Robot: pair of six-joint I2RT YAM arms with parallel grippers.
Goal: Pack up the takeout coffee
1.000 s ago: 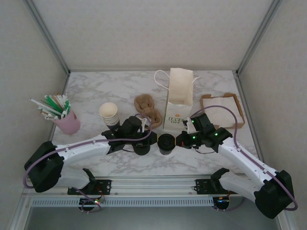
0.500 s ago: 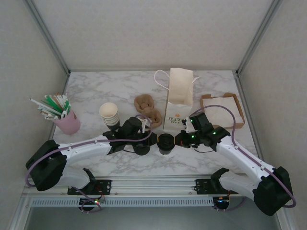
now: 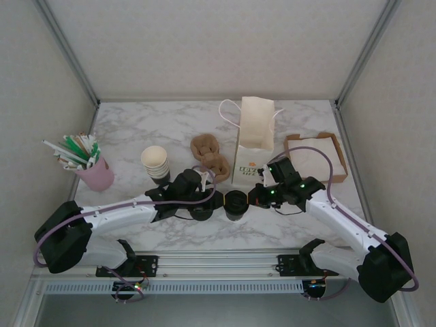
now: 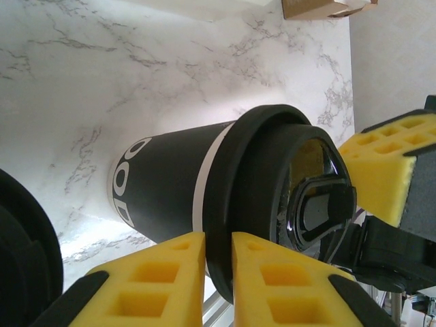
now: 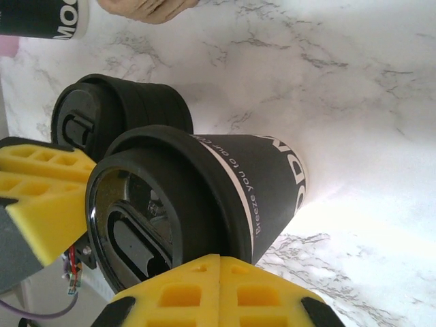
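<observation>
Centre front, takeout coffee (image 3: 236, 203), left gripper (image 4: 218, 272) pinching its lid rim (image 4: 221, 197), right gripper (image 5: 219, 286) closed (just opposite)

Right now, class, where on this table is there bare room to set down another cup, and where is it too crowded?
Free: the back-left table between the straw cup and the bag; the strip behind the tray. Crowded: the middle, where the left gripper and right gripper flank the coffee, with lids and cup stack close by.
</observation>
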